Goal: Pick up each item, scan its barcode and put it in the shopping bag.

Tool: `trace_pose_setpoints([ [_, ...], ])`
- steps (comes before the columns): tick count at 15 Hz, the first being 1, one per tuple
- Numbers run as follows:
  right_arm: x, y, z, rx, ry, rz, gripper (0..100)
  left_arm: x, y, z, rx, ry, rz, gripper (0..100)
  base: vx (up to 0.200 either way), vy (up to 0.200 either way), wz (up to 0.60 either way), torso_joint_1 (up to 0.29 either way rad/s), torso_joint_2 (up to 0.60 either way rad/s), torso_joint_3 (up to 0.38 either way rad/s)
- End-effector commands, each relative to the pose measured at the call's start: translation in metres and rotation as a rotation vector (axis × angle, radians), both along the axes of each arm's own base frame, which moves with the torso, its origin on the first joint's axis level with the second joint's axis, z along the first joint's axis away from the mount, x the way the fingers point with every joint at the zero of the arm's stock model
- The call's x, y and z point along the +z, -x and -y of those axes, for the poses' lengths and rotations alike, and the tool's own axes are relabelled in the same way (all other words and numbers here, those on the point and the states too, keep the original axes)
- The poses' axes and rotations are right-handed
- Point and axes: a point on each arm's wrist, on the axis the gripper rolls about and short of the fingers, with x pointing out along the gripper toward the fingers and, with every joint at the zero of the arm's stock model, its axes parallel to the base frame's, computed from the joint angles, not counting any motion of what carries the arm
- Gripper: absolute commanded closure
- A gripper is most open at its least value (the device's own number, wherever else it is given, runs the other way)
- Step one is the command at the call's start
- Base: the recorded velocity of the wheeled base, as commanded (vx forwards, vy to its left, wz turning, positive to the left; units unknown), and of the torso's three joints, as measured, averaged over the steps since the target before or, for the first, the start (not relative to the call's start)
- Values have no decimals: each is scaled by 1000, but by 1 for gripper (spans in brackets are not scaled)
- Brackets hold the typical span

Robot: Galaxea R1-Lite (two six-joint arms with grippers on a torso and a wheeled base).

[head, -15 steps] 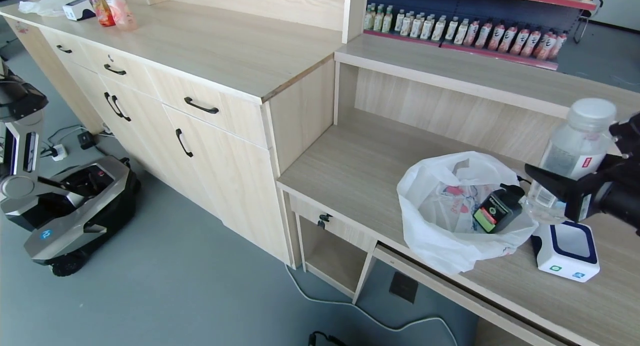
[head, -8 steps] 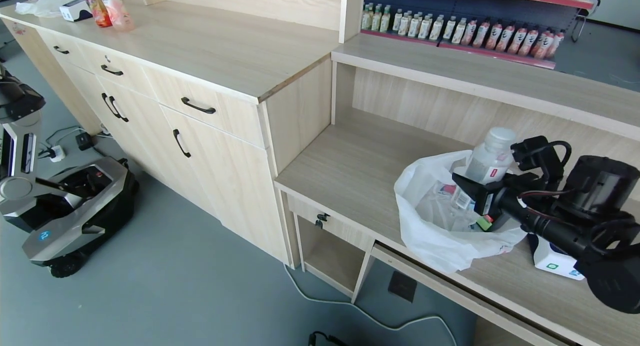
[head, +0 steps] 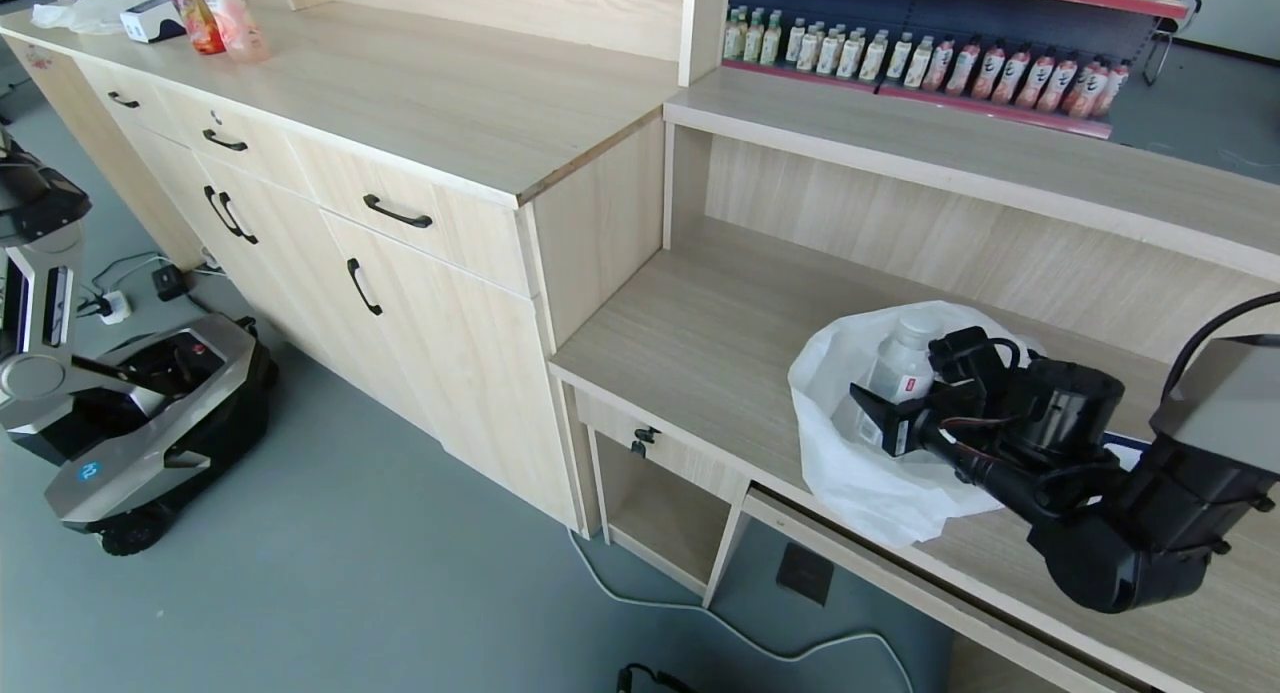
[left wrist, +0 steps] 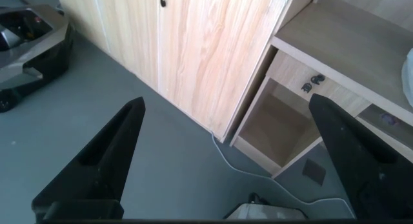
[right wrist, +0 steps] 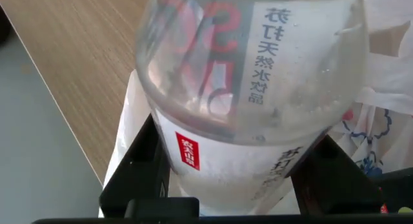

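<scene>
Two grippers appear, read from left to right. At far left the left gripper [left wrist: 227, 101] hangs over the grey floor [head: 350, 573] beside the wooden cabinet [head: 420, 273]. Its fingers are spread wide with nothing between them, well apart from the work. Farther right, the shopping bag [head: 860, 473], thin white plastic, stands open on the low counter [head: 700, 343]. The water bottle [head: 900, 358] is upright, cap uppermost, with its lower part inside the mouth of the bag. The right gripper [head: 885, 413] is clamped around the bottle's body, one dark finger on each side.

Handling: the bottle looks full, so it is probably fairly heavy for its size. Its clear wall seems smooth and likely to give under a hard squeeze. The straight labelled midsection is the better hold, not the shoulder or cap. The limp bag will lend no support.
</scene>
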Motion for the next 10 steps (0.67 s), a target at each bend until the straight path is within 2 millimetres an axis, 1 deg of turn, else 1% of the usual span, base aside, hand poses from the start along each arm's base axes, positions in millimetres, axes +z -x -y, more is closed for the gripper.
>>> trace_pose_setpoints([
  [1, -17, -14, -1, -3, 5, -16, 100, 0, 0, 0, 2, 1, 1, 0, 0, 0, 0, 0, 0, 0],
  [2, -17, -22, -1, -7, 2, 5, 100, 0, 0, 0, 0, 1, 1, 0, 0, 0, 0, 0, 0, 0],
  [4, -21, -28, -1, -10, 3, 5, 100, 0, 0, 0, 0, 1, 1, 0, 0, 0, 0, 0, 0, 0],
  [6, -25, -29, 4, -23, 8, 5, 100, 0, 0, 0, 0, 1, 1, 0, 0, 0, 0, 0, 0, 0],
  [7, -26, -29, 5, -24, 7, 8, 0, 0, 0, 0, 0, 1, 1, 0, 0, 0, 0, 0, 0, 0],
  [9, -24, -29, 6, -29, 1, 21, 0, 0, 0, 0, 0, 1, 1, 0, 0, 0, 0, 0, 0, 0],
  [10, -14, -27, 7, -27, -3, 40, 0, 0, 0, 0, 2, 1, 1, 0, 0, 0, 0, 0, 0, 0],
])
